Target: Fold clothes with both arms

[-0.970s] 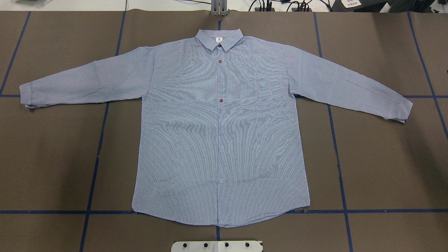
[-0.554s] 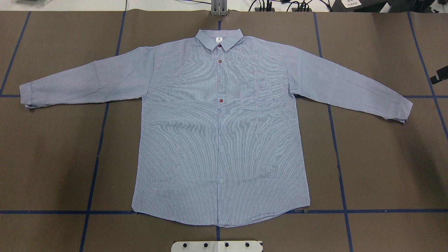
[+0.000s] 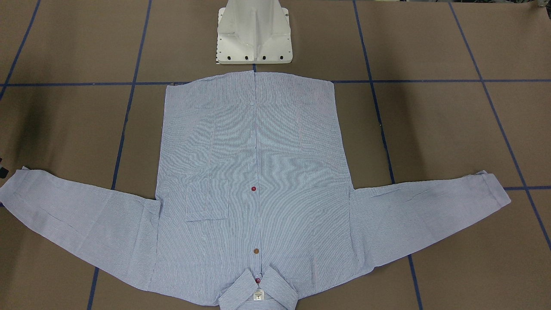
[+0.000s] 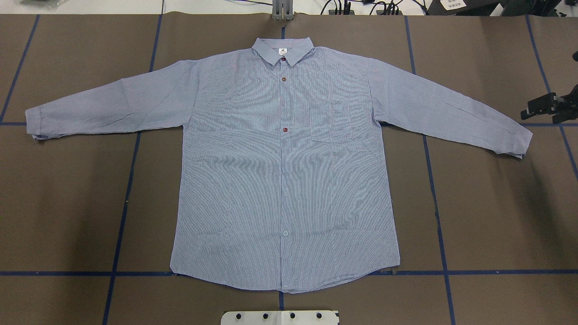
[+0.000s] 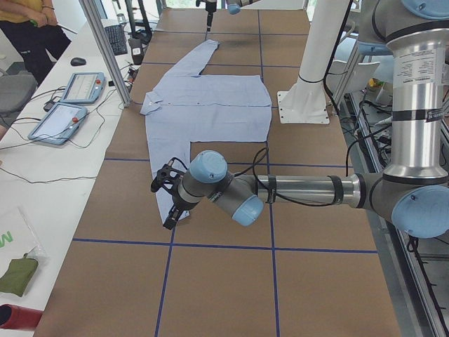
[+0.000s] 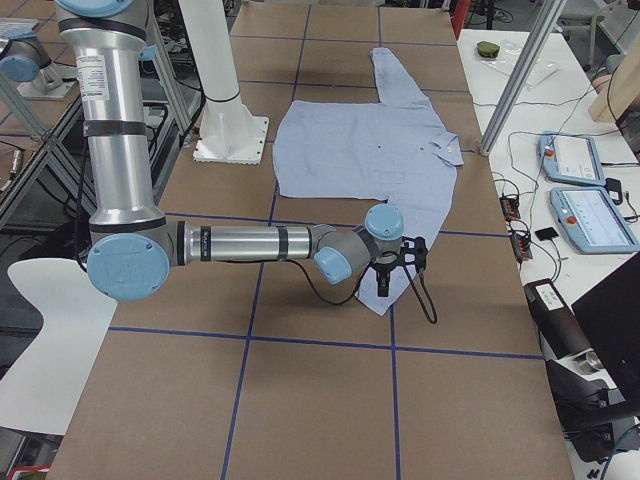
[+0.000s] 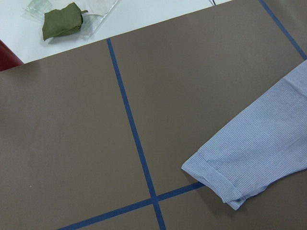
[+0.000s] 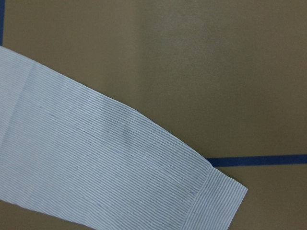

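The light blue striped shirt (image 4: 284, 171) lies flat and face up on the brown table, sleeves spread, collar at the far side. It also shows in the front view (image 3: 254, 172). My right gripper (image 4: 526, 113) is at the right edge, just beyond the right sleeve's cuff (image 4: 519, 140), with its jaws apart and empty. The right wrist view shows that cuff (image 8: 216, 191) below it. My left gripper (image 5: 163, 205) shows only in the left side view, above the left sleeve's cuff (image 7: 216, 177). It is open.
The white pedestal base (image 4: 280, 317) stands at the near edge by the shirt's hem. Blue tape lines (image 4: 122, 216) cross the table. A green packet (image 7: 60, 20) lies on the white side bench. Tablets (image 5: 70, 105) and a person (image 5: 28, 28) are beside the table.
My right gripper has come into the overhead view from the right edge and moved toward the right cuff. The shirt has not moved.
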Controlling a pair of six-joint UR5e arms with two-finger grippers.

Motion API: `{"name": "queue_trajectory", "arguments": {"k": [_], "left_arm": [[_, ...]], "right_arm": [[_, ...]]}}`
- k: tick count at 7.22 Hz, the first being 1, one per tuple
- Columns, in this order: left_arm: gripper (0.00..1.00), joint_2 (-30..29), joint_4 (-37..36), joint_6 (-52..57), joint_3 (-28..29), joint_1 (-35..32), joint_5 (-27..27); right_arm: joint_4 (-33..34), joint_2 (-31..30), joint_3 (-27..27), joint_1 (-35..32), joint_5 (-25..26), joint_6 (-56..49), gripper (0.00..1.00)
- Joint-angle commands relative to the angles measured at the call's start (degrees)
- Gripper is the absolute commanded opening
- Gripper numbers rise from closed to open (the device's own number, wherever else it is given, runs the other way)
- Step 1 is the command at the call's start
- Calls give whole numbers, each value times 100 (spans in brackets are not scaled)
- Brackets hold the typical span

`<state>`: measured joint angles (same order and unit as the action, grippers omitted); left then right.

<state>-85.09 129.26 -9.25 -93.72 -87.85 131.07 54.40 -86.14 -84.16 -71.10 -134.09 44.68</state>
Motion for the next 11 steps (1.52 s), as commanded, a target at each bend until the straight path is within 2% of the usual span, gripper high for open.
{"name": "queue_trajectory", "arguments": {"k": [1,3,4,6,8,11], "left_arm": [[100,1,20,-7,3,23,7],[100,1,20,-7,-15,23,-2],[100,1,29,-7,-15,23,6],[100,1,29,-7,-24,23,-2],[100,10,29,-7,-24,23,7],[100,18,29,-7,-24,23,7]], "right_arm": [[-760,-104,75,331,276,2036,98],[-1315,-305,75,833,970,3165,89],[-1440,-524,84,826,947,3178,85],[-1467,-701,101,826,973,3196,85],[-1467,-685,233,834,964,3257,78],[-1459,-658,250,843,964,3266,76]]}}
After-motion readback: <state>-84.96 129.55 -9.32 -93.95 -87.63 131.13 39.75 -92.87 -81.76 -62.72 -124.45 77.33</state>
